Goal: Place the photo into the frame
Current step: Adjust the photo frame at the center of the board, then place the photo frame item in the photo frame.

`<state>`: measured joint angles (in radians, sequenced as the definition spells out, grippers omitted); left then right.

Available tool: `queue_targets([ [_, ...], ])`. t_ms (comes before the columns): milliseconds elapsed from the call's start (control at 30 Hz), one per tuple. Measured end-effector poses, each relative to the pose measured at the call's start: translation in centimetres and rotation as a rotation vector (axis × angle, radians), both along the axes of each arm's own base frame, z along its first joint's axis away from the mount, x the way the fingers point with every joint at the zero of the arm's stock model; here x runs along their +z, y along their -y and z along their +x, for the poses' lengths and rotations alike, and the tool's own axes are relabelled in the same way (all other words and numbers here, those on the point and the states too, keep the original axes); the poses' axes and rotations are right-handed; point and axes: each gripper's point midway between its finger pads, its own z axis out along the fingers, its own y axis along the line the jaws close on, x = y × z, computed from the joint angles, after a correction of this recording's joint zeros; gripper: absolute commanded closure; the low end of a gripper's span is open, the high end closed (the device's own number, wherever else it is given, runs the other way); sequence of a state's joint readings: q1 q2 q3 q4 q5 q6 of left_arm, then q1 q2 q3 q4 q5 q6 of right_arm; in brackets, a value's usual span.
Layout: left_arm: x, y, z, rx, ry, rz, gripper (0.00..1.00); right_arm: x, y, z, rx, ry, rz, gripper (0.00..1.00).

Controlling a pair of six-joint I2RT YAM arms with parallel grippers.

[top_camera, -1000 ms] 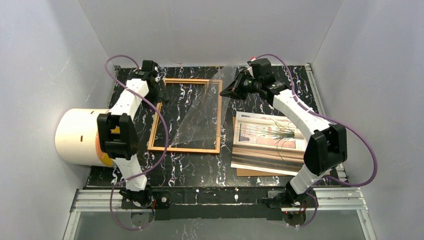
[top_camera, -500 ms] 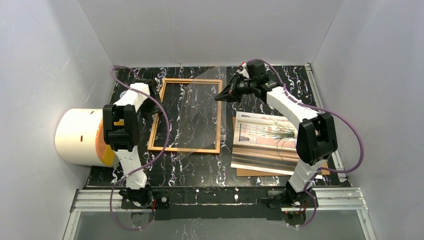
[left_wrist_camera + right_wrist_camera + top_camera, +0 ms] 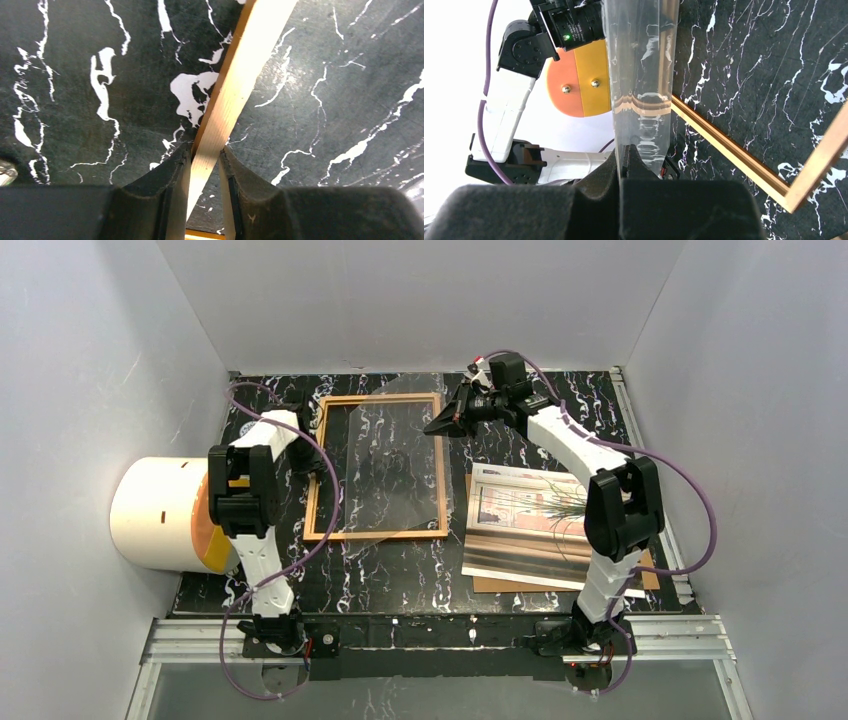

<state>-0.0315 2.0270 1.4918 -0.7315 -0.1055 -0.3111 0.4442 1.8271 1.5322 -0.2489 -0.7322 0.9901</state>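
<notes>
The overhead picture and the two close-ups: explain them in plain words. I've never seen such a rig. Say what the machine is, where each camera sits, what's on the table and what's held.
The machine is two robot arms bolted at the near edge of a black marbled table. The overhead view looks down from behind them; each close-up comes from a camera on one arm's wrist. On the table lie the frame, an orange-brown wooden rectangle, and to its right the photo on a brown board. A white drum sits at the left. The left claw grips the frame's left rail. The right claw is shut on the clear pane, holding it over the frame.
</notes>
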Motion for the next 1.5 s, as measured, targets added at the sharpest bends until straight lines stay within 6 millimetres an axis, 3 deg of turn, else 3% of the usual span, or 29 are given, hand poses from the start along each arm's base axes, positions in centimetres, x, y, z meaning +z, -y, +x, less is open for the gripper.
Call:
queue_targets([
  [133,0.0,1.1,-0.4,0.014,0.011,-0.070,0.84,-0.9,-0.6,0.6,0.032,-0.011,0.013,0.99],
  [233,0.0,2.0,-1.1,0.025,0.001,-0.125,0.75,-1.9,-1.0,1.5,0.052,-0.017,0.014,0.99],
  [367,0.1,2.1,-2.0,0.034,-0.028,-0.134,0.55,-2.8,-1.5,2.5,0.080,-0.007,0.016,0.99],
  [500,1.3,1.6,-1.8,0.048,-0.037,-0.138,0.47,-2.4,-1.9,3.4,0.101,0.031,0.029,0.99],
  [667,4.1,-0.4,1.6,0.098,0.074,-0.139,0.49,-1.6,-2.4,4.1,0.133,0.068,0.057,0.99],
  [767,4.7,-1.3,2.3,0.131,0.101,-0.137,0.56,-1.7,-2.6,4.3,0.148,0.066,0.067,0.99],
  [933,4.1,-1.7,2.4,0.165,0.093,-0.124,0.66,-3.0,-3.3,5.3,0.152,0.037,0.078,0.99],
  [1167,1.7,-1.7,4.0,0.168,0.065,-0.134,0.67,-6.3,-3.9,6.2,0.151,-0.032,0.076,0.99],
  [1500,1.3,-1.5,5.2,0.165,0.079,-0.161,0.75,-6.4,-4.6,7.5,0.173,0.053,0.107,0.99],
])
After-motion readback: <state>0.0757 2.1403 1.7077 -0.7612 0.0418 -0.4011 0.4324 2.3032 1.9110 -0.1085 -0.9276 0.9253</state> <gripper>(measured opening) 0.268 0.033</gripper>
